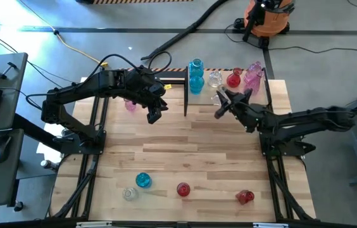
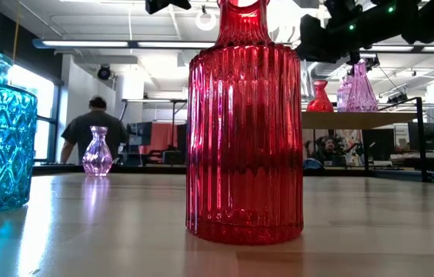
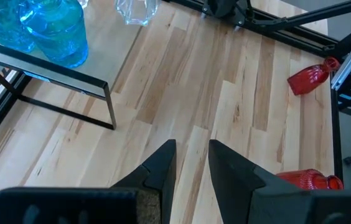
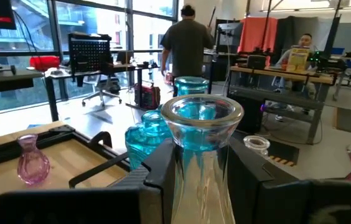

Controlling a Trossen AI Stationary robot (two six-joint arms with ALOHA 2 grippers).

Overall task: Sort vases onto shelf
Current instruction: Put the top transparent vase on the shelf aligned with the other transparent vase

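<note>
broadly, the wooden table (image 1: 191,145) carries everything, and the shelf (image 1: 229,85) stands along its far edge. that shelf is the landmark. on it, in a row, stand two blue vases (image 1: 196,75), a red vase (image 1: 233,80) and pink vases (image 1: 253,75), so the colours seem to be grouped side by side.

the right gripper (image 1: 224,104) sits just in front of the shelf's middle, its fingers pinching the neck of a clear vase (image 4: 201,143). holding it by the narrow neck keeps it upright, likely for setting down between the blue and red groups.

the left gripper (image 3: 191,165) hovers off the shelf's left end, jaws slightly parted around nothing, pointing down at bare boards; it looks to be waiting.

a lone pink vase (image 1: 130,105) stands on the table near the shelf's left end. well away from the shelf, along the near edge, wait a blue vase (image 1: 143,180), a small clear vase (image 1: 128,194), an upright red vase (image 1: 183,189) and a red vase lying on its side (image 1: 245,197). these are unsorted.
</note>
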